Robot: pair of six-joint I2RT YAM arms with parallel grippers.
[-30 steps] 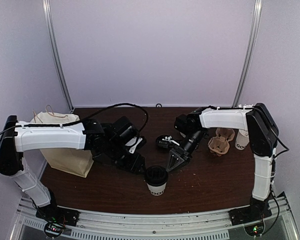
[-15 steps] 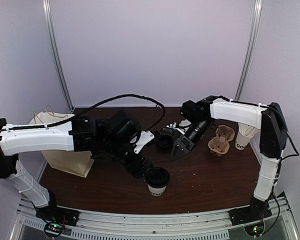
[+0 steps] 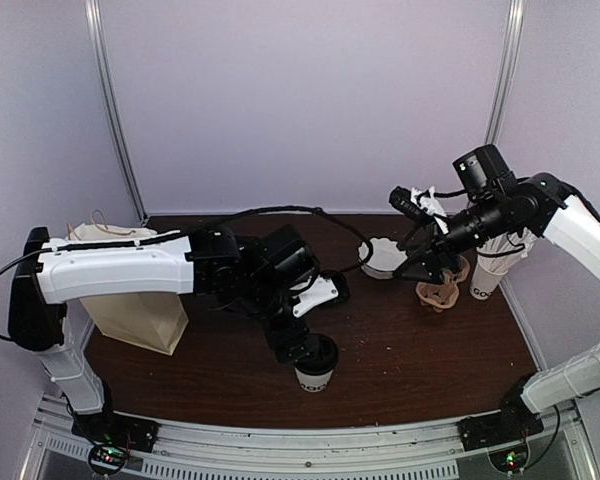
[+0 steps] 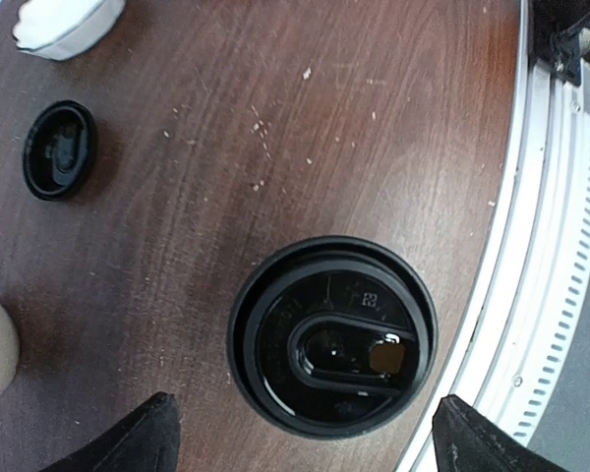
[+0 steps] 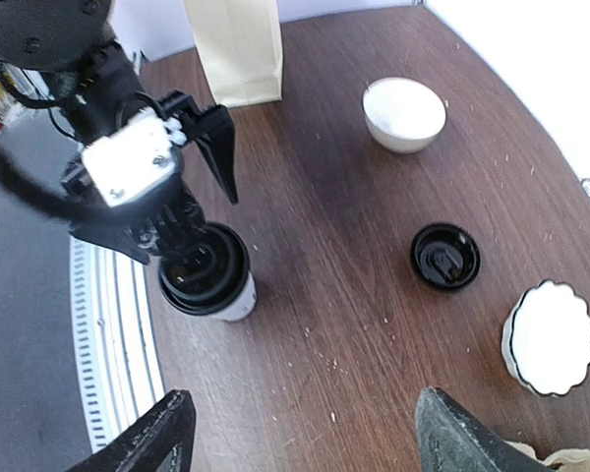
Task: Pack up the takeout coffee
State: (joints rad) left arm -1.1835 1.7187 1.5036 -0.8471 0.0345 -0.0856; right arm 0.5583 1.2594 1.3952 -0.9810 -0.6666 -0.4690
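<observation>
Takeout coffee: white paper cup (image 3: 314,378) with dark lettering, capped with its round black lid (image 4: 332,349), stood upright on the brown table (image 3: 420,350) near the front edge. The left gripper (image 4: 310,435) is held directly above it, fingers spread wide to either side of the lid, nothing clasped. The right gripper (image 5: 305,433) is raised over the right half of the table, fingers likewise parted and empty. Also listed: a loose black lid (image 5: 444,257), a plain white bowl (image 5: 404,113), a scalloped white bowl (image 5: 551,339), a paper bag (image 3: 130,300) at left, a cardboard cup carrier (image 3: 440,288) at right.
</observation>
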